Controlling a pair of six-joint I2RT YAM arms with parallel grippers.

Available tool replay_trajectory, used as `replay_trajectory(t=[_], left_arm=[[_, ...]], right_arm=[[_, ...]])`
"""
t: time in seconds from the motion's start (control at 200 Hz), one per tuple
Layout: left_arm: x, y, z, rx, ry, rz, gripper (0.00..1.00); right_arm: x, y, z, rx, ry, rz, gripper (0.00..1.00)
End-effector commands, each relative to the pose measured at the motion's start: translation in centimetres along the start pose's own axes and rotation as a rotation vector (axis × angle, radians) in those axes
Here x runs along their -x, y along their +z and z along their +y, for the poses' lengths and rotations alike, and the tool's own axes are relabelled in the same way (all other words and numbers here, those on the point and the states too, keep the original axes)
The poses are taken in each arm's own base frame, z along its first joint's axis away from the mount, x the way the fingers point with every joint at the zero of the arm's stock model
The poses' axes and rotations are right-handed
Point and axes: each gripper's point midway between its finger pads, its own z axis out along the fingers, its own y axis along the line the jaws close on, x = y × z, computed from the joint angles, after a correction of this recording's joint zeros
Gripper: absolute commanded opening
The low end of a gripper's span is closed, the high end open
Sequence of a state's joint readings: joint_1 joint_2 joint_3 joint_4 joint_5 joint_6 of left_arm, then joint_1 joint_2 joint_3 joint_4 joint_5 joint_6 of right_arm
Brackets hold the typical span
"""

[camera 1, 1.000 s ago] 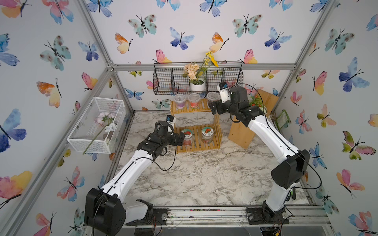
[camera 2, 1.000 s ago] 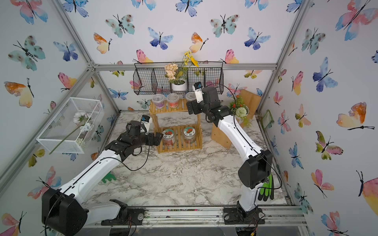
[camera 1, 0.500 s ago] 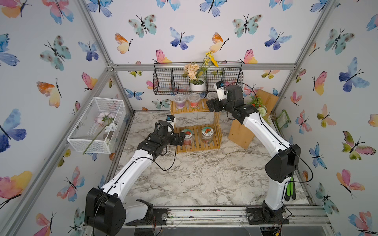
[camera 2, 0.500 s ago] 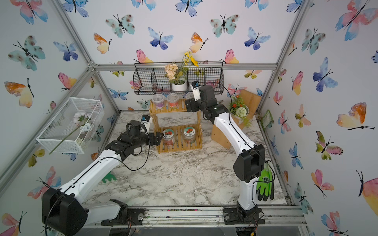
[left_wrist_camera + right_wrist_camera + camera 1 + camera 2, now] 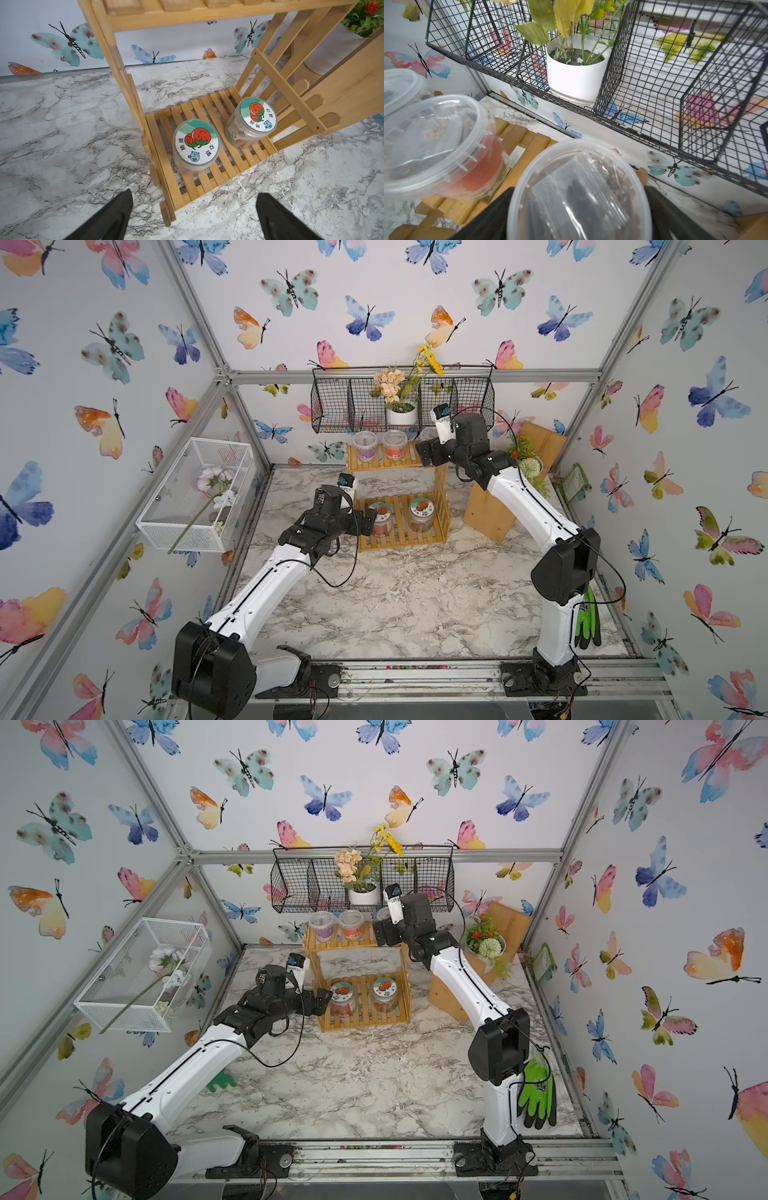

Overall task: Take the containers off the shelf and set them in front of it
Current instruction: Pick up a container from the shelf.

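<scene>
While nothing is off the shelf (image 5: 187, 18), I am reaching in high and low.
Nearest me, my left gripper (image 5: 194, 192) hangs wide open and empty at the lower board's (image 5: 207, 108) end, pointed at the near jar (image 5: 196, 143); the far jar (image 5: 258, 115) stands just beside it. Farther back, on the top board (image 5: 519, 135), my right gripper (image 5: 579, 188) straddles the end cup (image 5: 577, 199), jaws wide; whether they press it I cannot tell. The red cup (image 5: 436, 145) and purple cup (image 5: 365, 448) stand alongside.
</scene>
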State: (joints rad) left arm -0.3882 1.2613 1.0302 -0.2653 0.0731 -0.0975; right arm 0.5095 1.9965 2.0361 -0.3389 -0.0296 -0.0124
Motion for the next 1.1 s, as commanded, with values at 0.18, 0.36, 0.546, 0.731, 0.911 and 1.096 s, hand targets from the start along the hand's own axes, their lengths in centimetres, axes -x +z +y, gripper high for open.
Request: replay_trajectory(t=[0.18, 0.36, 0.546, 0.731, 0.911, 1.096], left_arm=[[-0.2, 0.4, -0.5, -0.026, 0.003, -0.001, 0.99], [-0.2, 0.4, -0.4, -0.024, 0.002, -0.001, 0.99], [-0.4, 0.4, -0.4, -0.024, -0.002, 0.001, 0.99], [-0.5, 0.4, -0.4, -0.023, -0.006, 0.000, 0.99], [-0.4, 0.4, -0.4, -0.026, -0.006, -0.002, 0.99], [-0.3, 0.6, -0.5, -0.028, -0.006, -0.002, 0.99]], right_arm=[[1.7, 0.1, 0.0, 0.003, -0.008, -0.060, 0.82], [1.4, 0.1, 0.1, 0.010, -0.012, -0.054, 0.68], [1.4, -0.2, 0.3, 0.017, -0.013, -0.059, 0.59], [1.7, -0.9, 0.5, 0.026, -0.012, -0.076, 0.55], [2.2, -2.1, 0.7, 0.036, -0.012, -0.097, 0.53], [2.5, -3.4, 1.0, 0.052, -0.011, -0.116, 0.52]])
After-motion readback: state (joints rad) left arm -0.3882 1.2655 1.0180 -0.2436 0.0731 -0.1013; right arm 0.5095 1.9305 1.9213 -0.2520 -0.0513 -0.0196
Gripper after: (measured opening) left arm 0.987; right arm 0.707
